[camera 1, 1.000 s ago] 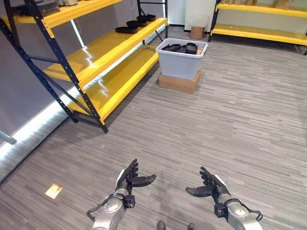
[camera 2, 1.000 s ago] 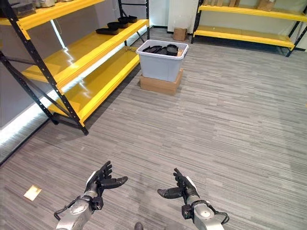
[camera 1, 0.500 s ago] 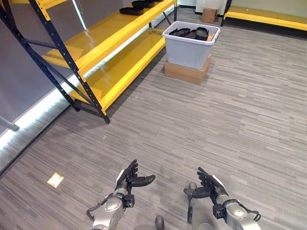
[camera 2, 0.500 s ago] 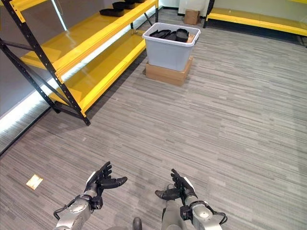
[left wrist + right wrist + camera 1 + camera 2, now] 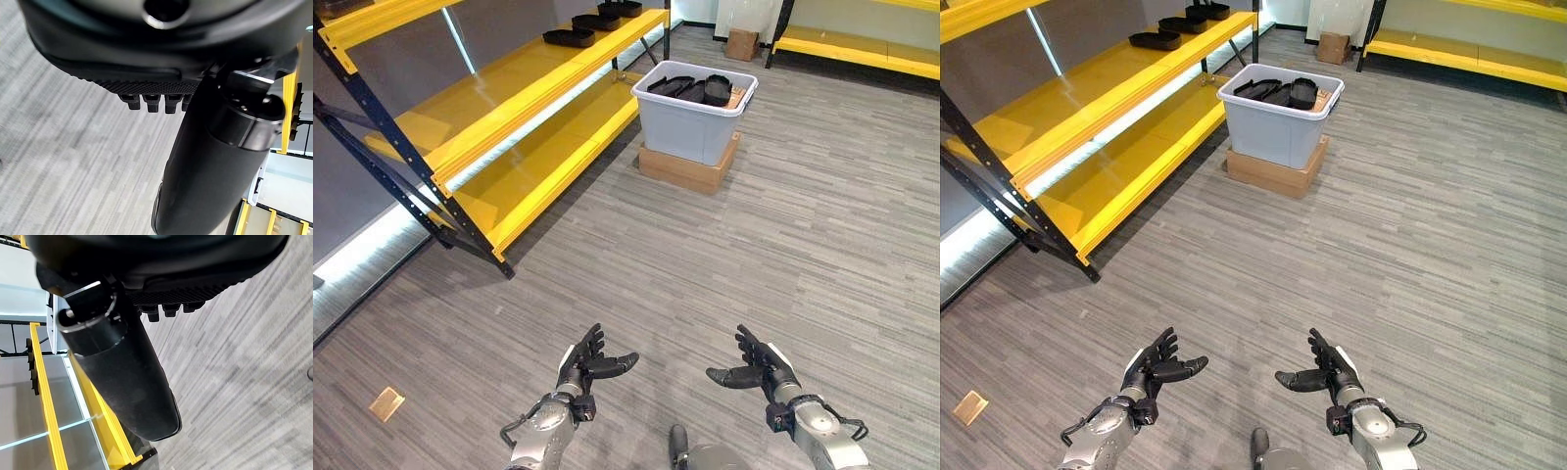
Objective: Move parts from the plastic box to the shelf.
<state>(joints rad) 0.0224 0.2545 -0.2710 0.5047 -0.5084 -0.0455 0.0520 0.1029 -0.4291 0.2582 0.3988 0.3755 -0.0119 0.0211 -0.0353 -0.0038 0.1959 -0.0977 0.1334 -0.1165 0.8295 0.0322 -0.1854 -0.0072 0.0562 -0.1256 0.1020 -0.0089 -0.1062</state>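
Across the floor, well away from the robot, the box [image 5: 696, 110] stood on a flat cardboard carton [image 5: 686, 167], which raised its rim to an easier reach. Dark parts [image 5: 693, 90] lay heaped inside it, up to about the rim; I could not tell how many. It sat just beside the end of the shelf [image 5: 524, 95], so I judged each carry would be short. A few parts of the same dark kind [image 5: 594, 22] already rested in a row at the far end of the middle yellow level, while the near stretch of that level and the level below looked bare, which left plenty of room for more.

Both hands were low and close to the robot, apart from each other and far from box and shelf alike. The left hand [image 5: 588, 360] had its fingers spread and its thumb out toward the middle, holding nothing. The right hand [image 5: 756, 368] mirrored it, fingers straight and thumb turned inward, likewise empty. Held palms facing like that, they seemed readied for a two-sided grasp once the robot got near the box. To my eye the fetch had not yet begun, and the walk to the box came first.
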